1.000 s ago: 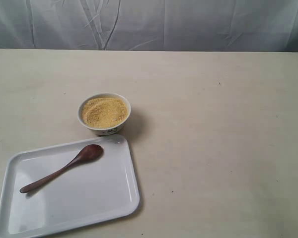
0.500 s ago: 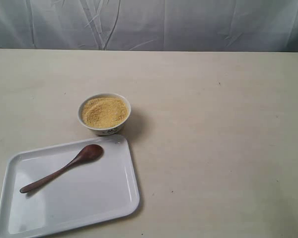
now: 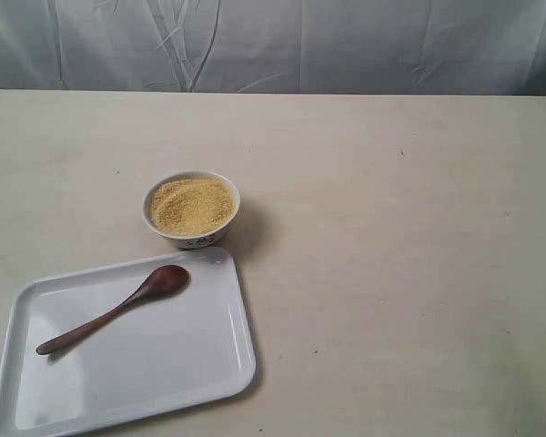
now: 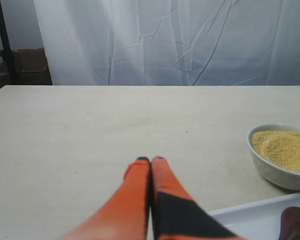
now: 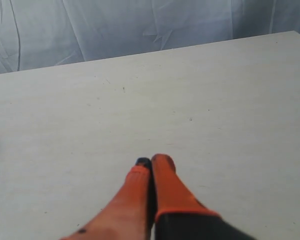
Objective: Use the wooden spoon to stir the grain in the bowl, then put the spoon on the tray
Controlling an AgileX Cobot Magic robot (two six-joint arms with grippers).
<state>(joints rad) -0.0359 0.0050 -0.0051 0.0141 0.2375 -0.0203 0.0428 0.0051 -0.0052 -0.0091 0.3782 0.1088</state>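
A small white bowl point(image 3: 192, 237) with dark markings stands left of the table's middle, filled with golden-yellow grain point(image 3: 191, 205). Just in front of it lies the large white tray point(image 3: 209, 364), and the dark wooden spoon point(image 3: 118, 310) rests on it, scoop toward the bowl. No arm shows in the exterior view. In the left wrist view my left gripper point(image 4: 150, 160) is shut and empty above bare table, with the bowl point(image 4: 275, 172), its grain point(image 4: 285, 149), a tray corner point(image 4: 250, 220) and the spoon's scoop point(image 4: 296, 224) off to one side. My right gripper point(image 5: 153, 161) is shut, empty, over bare table.
A pale crumpled cloth backdrop point(image 3: 346, 45) hangs behind the table's far edge. In the left wrist view a dark stand point(image 4: 4, 42) and a cardboard box point(image 4: 27, 62) are beyond the table.
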